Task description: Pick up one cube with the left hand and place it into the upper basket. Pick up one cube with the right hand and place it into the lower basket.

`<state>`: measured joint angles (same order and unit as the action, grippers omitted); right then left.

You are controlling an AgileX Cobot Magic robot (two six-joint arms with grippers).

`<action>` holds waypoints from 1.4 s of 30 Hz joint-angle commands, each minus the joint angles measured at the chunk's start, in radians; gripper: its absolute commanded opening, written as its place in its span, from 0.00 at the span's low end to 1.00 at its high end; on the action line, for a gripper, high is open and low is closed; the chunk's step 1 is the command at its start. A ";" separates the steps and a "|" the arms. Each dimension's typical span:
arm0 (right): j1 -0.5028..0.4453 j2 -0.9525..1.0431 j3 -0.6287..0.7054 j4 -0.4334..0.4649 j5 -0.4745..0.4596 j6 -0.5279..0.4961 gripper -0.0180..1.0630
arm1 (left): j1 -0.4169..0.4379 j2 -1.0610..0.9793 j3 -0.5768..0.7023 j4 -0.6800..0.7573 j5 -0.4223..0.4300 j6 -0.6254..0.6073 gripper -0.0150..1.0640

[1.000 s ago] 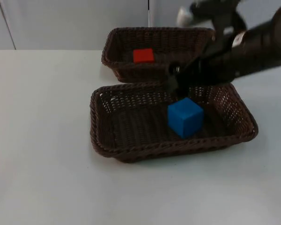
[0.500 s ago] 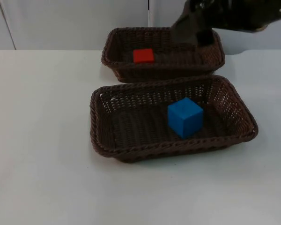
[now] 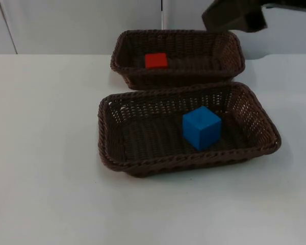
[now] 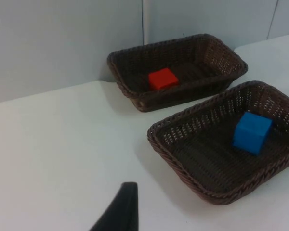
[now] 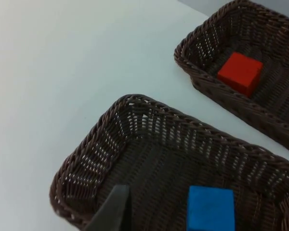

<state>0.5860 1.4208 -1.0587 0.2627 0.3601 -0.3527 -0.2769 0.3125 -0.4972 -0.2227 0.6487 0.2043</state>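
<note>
A red cube (image 3: 156,60) (image 4: 163,78) (image 5: 240,73) lies in the upper wicker basket (image 3: 123,71) (image 4: 130,91) (image 5: 202,84). In the lower wicker basket (image 3: 108,148) (image 4: 178,159) (image 5: 82,173) a blue cube (image 3: 201,127) (image 4: 251,132) (image 5: 210,208) rests right of centre, free of any grip. My right gripper (image 3: 234,14) (image 5: 113,209) hangs high on the right, well apart from both cubes. My left gripper (image 4: 123,211) waits over the bare table to the left of the baskets.
The two baskets stand close together, the upper one against the grey partition wall (image 3: 66,25). White table top (image 3: 41,153) stretches to the left and in front of them.
The right arm has lifted away from the blue cube in the lower basket and drawn back up to the far right. The blue cube and both baskets have stayed put.
</note>
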 commanded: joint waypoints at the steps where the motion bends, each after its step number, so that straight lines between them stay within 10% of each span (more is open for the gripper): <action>1: -0.003 -0.056 0.042 -0.006 0.008 -0.007 0.99 | -0.001 -0.006 0.004 -0.001 0.002 -0.004 0.99; 27: -0.003 -0.763 0.439 -0.006 0.069 -0.022 0.99 | -0.001 -0.312 -0.038 0.031 0.260 -0.061 0.99; 42: -0.003 -1.062 0.451 -0.111 0.340 0.119 0.99 | -0.001 -0.312 -0.036 0.182 0.367 -0.195 0.99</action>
<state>0.5860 0.3679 -0.6145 0.1677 0.6816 -0.2499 -0.2769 0.0036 -0.5299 -0.0653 1.0144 0.0440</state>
